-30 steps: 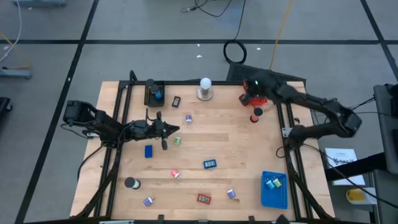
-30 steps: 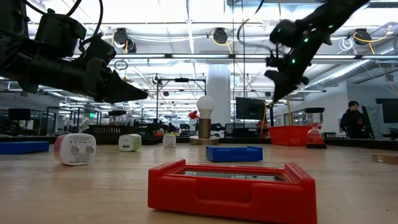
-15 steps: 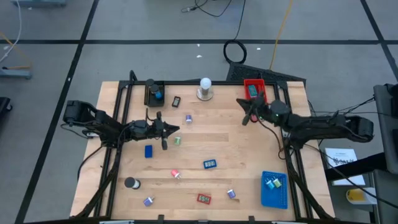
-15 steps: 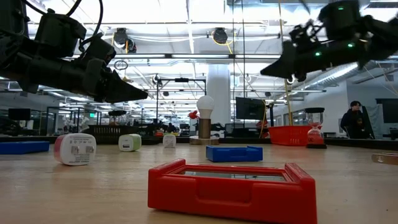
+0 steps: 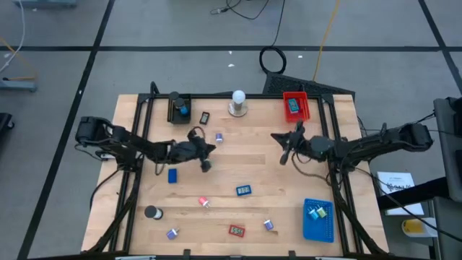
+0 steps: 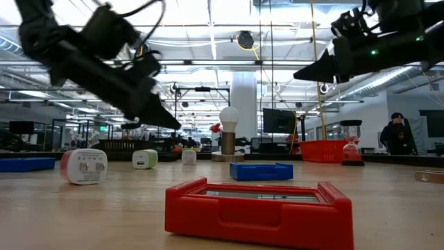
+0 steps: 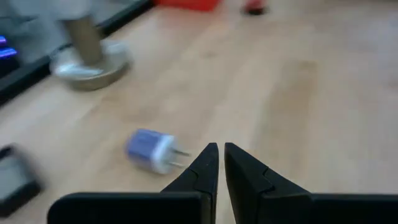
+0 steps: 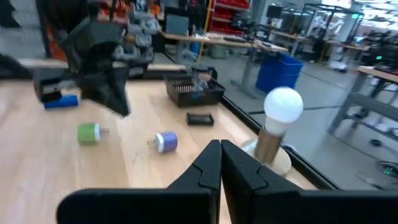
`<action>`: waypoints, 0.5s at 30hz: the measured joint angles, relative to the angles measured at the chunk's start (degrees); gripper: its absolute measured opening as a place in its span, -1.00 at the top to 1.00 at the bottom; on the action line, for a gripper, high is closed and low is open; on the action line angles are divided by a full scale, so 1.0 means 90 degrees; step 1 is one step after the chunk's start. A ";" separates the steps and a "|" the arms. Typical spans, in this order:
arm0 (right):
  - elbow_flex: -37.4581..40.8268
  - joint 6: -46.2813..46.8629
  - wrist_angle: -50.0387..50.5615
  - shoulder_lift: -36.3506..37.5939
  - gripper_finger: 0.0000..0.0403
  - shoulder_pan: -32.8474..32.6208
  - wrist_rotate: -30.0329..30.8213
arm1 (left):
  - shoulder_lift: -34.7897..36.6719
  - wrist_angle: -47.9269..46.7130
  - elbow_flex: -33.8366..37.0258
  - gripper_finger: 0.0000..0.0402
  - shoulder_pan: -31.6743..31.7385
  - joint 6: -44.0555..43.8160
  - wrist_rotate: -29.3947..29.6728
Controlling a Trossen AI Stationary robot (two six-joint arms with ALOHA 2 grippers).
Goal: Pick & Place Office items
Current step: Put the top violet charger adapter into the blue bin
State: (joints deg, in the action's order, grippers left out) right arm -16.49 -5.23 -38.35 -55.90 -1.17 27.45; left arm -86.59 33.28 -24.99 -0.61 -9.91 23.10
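Left tool (image 5: 205, 150) now nearer centre.

Looks like robotics lab in open industrial hall, from where I sit. Wooden table (image 5: 238, 173) on grey tiled floor (image 5: 144, 29), cables (image 5: 274, 58) trailing across it. Low view: exposed ceiling with strip lights (image 6: 208, 62), white column (image 6: 244, 104), monitors (image 6: 279, 119) on benches. Person (image 6: 393, 133) standing far back. Right wrist view: workbenches, blue bin (image 8: 281, 71), red storage bins on shelves (image 8: 233, 12).
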 joint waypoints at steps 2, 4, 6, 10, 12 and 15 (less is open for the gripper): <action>0.0000 -0.0017 -0.0041 -0.0154 1.00 -0.0355 0.0498 | -0.0214 -0.0394 -0.0374 0.75 -0.0065 -0.0178 0.0510; 0.0000 -0.0012 -0.0056 -0.0267 1.00 -0.0627 0.0796 | -0.0477 -0.0587 -0.0680 0.62 -0.0077 -0.0490 0.0777; 0.0000 -0.0011 -0.0152 -0.0367 1.00 -0.0795 0.0807 | -0.0775 -0.0759 -0.0974 0.46 -0.0060 -0.0928 0.0910; -0.0001 -0.0026 -0.0446 -0.0491 1.00 -0.1010 0.0803 | -0.1468 -0.1145 -0.1488 0.06 0.0057 -0.1706 0.1608; -0.0002 -0.0051 -0.0594 -0.0522 1.00 -0.1067 0.0786 | -0.1751 -0.1289 -0.1732 -0.14 0.0132 -0.1933 0.1935; -0.0002 -0.0071 -0.0701 -0.0519 1.00 -0.1131 0.0783 | -0.2059 -0.1337 -0.2002 -0.41 0.0257 -0.2095 0.2068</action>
State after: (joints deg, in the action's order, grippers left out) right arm -16.51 -5.87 -44.66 -60.58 -11.35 34.50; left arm -105.12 21.24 -43.00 1.71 -28.76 41.71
